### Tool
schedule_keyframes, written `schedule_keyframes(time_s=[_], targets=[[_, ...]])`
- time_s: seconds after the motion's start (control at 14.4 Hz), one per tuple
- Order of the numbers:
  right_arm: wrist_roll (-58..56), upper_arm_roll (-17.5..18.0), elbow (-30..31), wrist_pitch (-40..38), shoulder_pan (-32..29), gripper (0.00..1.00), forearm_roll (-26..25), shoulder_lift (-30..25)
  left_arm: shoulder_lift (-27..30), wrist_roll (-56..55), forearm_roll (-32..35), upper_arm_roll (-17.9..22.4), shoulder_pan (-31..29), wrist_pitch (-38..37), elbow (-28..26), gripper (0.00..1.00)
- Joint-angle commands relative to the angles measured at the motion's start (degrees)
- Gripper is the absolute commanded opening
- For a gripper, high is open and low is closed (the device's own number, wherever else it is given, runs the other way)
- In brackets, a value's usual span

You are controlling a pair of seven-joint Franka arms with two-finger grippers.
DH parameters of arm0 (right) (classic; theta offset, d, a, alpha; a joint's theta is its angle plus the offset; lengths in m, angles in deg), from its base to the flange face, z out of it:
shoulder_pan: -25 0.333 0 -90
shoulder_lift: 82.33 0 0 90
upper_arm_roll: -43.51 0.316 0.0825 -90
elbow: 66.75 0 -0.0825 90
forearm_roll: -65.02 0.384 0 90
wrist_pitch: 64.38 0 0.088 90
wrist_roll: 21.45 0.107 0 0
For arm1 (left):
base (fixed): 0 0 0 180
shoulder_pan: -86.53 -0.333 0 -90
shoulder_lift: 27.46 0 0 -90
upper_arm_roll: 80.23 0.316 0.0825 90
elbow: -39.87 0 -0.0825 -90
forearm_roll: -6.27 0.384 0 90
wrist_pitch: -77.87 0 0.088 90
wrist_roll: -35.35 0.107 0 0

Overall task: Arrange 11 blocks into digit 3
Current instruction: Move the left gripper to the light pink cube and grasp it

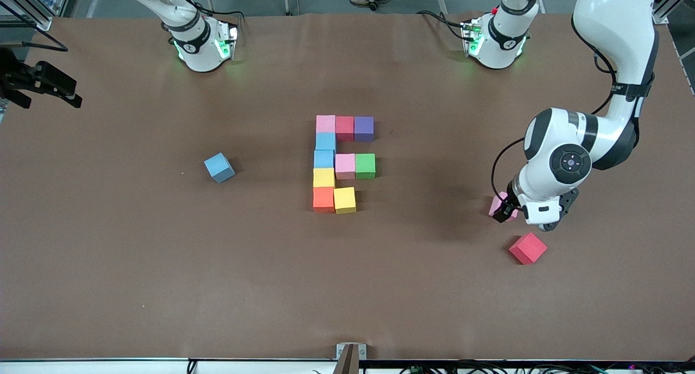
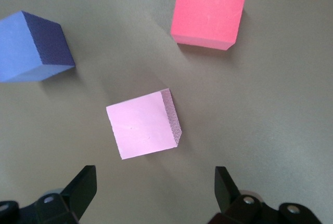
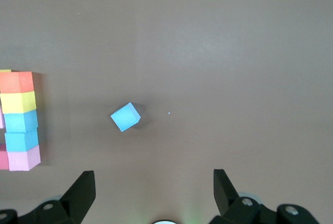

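Wide-open, the left gripper [image 2: 153,193] hangs over a loose pink foam cube [image 2: 144,124] just beside the red foam cube [image 1: 528,248], well apart from the unfinished multicoloured digit 3 [image 1: 343,162], while the right gripper [image 3: 153,193] waits, fingers spread.

We find no readable text, label, brand, number or sign in any view. The blocks [image 1: 344,163] carry plain coloured faces without markings, and the tabletop [image 1: 136,254] is unmarked. The arm housings show no legible lettering.
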Motion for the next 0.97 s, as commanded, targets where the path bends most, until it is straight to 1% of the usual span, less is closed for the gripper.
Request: schedule_keyframes(time_s=[0.0,0.14,0.35,0.42,0.48,0.62,0.9], targets=[[-2.42,0.45,-0.99,-0.93,-0.76,1.0,-0.13,0.11,-2.55,-0.26,-1.19,-0.52,-1.69,1.16,1.11,1.0],[-2.16,0.45,-0.99,-1.02,-0.84,1.0,-0.05,0.11,-3.89,-0.44,-1.19,-0.35,-2.31,0.9,2.44,1.0],[-1.81,0.45,-0.9,-1.2,-0.67,1.0,0.13,0.2,-3.71,-2.71,-1.1,0.27,-3.01,0.37,1.74,1.0],[-1.72,0.45,-0.82,-1.2,-0.67,1.0,0.3,0.2,-3.97,-3.25,-0.66,0.27,-5.45,0.55,1.65,1.0],[-1.72,0.45,-0.73,-1.54,-0.67,1.0,0.74,0.2,-4.06,-3.43,-0.66,0.18,-6.43,0.98,1.56,1.0],[-1.72,0.45,-0.64,-1.55,-0.84,1.0,1.27,0.29,-4.24,-3.78,-0.75,0.18,-6.35,1.6,0.87,1.0],[-1.63,0.36,-0.55,-1.55,-0.85,1.0,1.27,0.46,-3.71,-5.35,-1.19,-0.17,-7.85,9.58,-3.44,1.0]])
